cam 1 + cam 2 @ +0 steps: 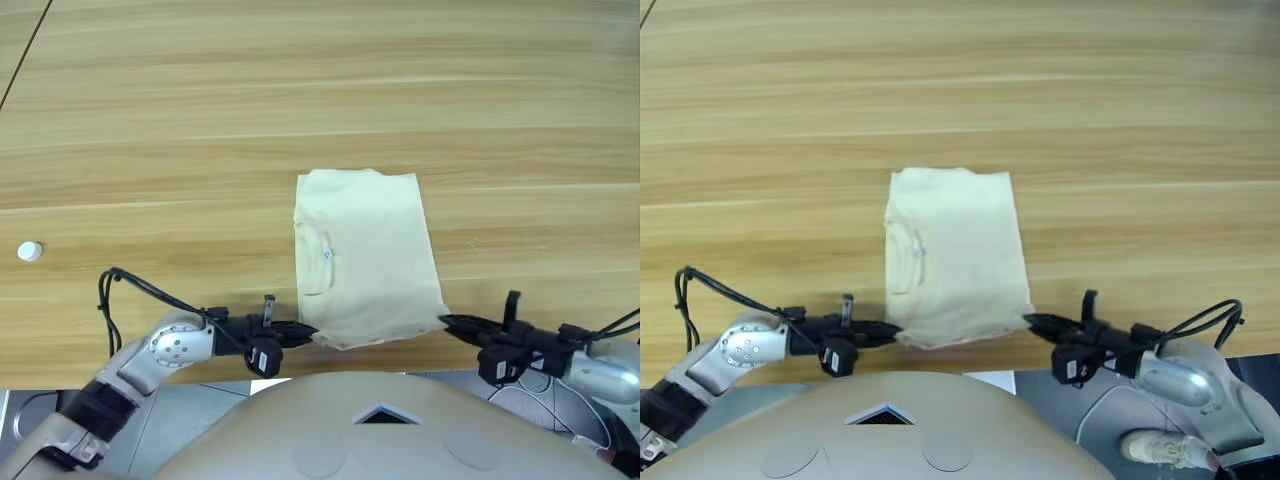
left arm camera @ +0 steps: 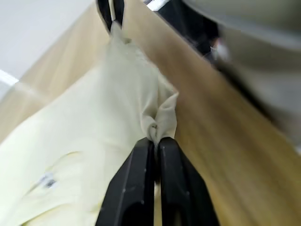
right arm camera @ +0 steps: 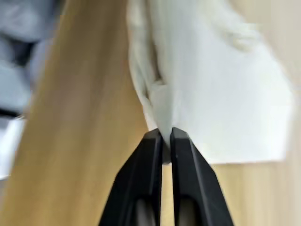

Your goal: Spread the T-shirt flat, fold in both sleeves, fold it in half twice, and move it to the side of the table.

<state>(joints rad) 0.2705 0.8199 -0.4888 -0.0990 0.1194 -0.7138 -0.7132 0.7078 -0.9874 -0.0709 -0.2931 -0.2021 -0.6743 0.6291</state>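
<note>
The pale yellow T-shirt (image 1: pixel 365 255) lies folded into a tall rectangle on the wooden table (image 1: pixel 300 90), its near edge at the table's front edge. My left gripper (image 1: pixel 310 334) is shut on the shirt's near left corner; in the left wrist view the black fingers (image 2: pixel 141 155) pinch a bunch of cloth (image 2: pixel 157 120). My right gripper (image 1: pixel 444 321) is shut on the near right corner, and the right wrist view shows its fingertips (image 3: pixel 153 139) clamped on the fabric (image 3: pixel 162 101).
A small white cap (image 1: pixel 29 251) sits at the table's left. Wide bare wood stretches beyond the shirt and to both sides. The table's front edge runs just under both grippers, with grey floor (image 1: pixel 200 410) below.
</note>
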